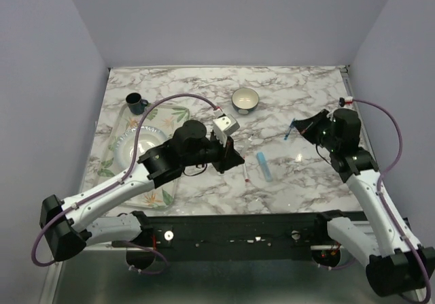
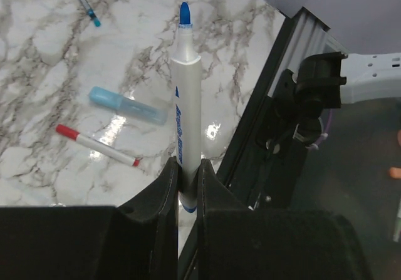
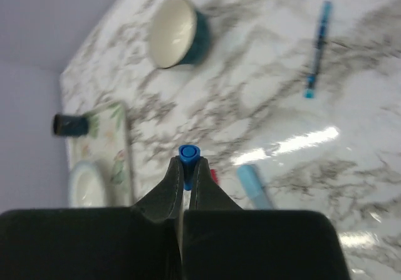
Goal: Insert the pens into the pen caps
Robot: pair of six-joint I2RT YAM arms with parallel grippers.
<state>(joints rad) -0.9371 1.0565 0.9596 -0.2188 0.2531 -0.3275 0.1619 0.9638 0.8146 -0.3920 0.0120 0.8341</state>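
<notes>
My left gripper [image 2: 187, 167] [image 1: 237, 159] is shut on the lower barrel of a white pen [image 2: 186, 104] whose blue tip points away from the wrist, above the table's middle. My right gripper [image 3: 188, 164] [image 1: 294, 126] is shut on a short blue pen cap [image 3: 188, 153], held above the table with one end toward the camera. On the marble lie a thick pale blue marker [image 2: 127, 105] [image 1: 264, 166], a white pen with red ends [image 2: 97, 145] [image 1: 245, 174] and a dark blue pen [image 2: 84, 1] [image 3: 316, 48].
A green bowl with a white inside [image 1: 245, 100] stands at the back centre and a dark cup [image 1: 136, 102] at the back left. A floral tray [image 1: 165, 196] holding a plate lies on the left under my left arm. The black front rail [image 2: 282, 104] borders the table.
</notes>
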